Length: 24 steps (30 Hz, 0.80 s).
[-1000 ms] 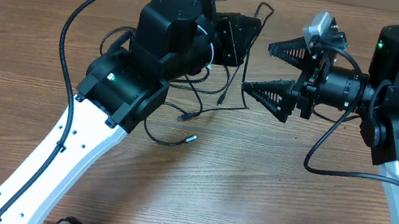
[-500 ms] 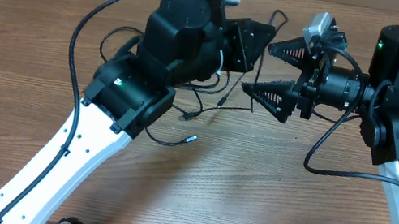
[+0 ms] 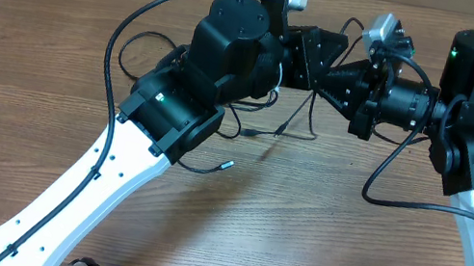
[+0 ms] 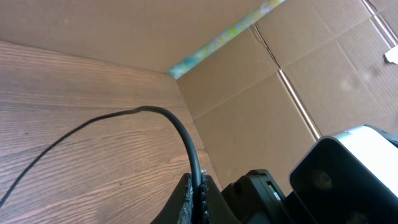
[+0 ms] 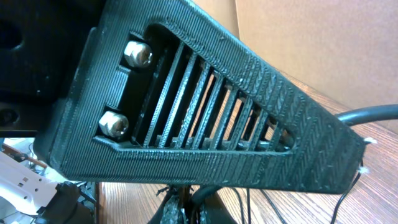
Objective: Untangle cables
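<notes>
The cables (image 3: 262, 130) are thin black cords that trail loosely on the wooden table under both grippers. One silver-tipped plug (image 3: 227, 164) lies nearer the front. My left gripper (image 3: 324, 58) is shut on a black cable (image 4: 168, 118), which arcs up from its jaws (image 4: 198, 198) and runs off to the left. My right gripper (image 3: 329, 79) meets it tip to tip. It is shut (image 5: 190, 210), with a cable (image 5: 204, 191) curving in between its jaws. In the right wrist view the left gripper's ribbed finger (image 5: 205, 124) fills most of the frame.
Cardboard walls (image 4: 261, 106) stand along the table's far edge. The left arm's thick black wire (image 3: 122, 35) loops over the table at the left. The right arm's own wire (image 3: 386, 174) hangs below its wrist.
My right gripper has gone from wide open to shut. The left arm has swung right, carrying its cable up to the right gripper's tips.
</notes>
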Each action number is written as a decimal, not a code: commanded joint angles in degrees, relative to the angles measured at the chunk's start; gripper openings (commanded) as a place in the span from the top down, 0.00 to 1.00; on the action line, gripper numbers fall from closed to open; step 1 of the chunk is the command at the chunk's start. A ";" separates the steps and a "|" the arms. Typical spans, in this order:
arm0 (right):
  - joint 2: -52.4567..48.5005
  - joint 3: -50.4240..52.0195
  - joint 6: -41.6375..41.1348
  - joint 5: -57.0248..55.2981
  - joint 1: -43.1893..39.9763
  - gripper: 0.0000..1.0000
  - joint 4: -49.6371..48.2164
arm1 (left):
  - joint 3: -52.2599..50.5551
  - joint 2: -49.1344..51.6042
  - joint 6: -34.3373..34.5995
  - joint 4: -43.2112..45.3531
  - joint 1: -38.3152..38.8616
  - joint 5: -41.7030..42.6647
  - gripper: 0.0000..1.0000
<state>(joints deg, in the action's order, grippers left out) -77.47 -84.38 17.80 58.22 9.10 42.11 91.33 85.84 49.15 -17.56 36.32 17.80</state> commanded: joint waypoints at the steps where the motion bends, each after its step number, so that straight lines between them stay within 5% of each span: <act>1: 0.83 -1.51 0.26 1.44 0.26 0.96 -0.42 | 0.17 0.52 -1.33 -0.48 -0.87 -0.44 0.96; 4: 0.83 -1.51 0.26 1.42 0.24 0.96 -0.42 | 0.17 0.52 -2.64 -1.57 -1.31 -0.46 0.90; 9: 0.83 -1.51 0.20 -0.61 0.24 0.96 -0.42 | 0.17 0.52 -4.68 -3.87 -2.32 -1.53 0.43; 13: 0.83 -1.51 -1.81 -6.49 0.13 0.96 -0.72 | 0.17 0.52 -6.93 -5.79 -3.80 -1.73 0.18; 24: 0.83 -1.51 -5.84 -27.43 0.13 0.96 -4.37 | 0.17 0.66 -8.11 -16.68 -7.43 -3.50 0.00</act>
<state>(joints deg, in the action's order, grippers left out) -77.47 -84.38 13.67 39.27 9.13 39.31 91.33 85.95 42.44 -32.84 29.19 16.19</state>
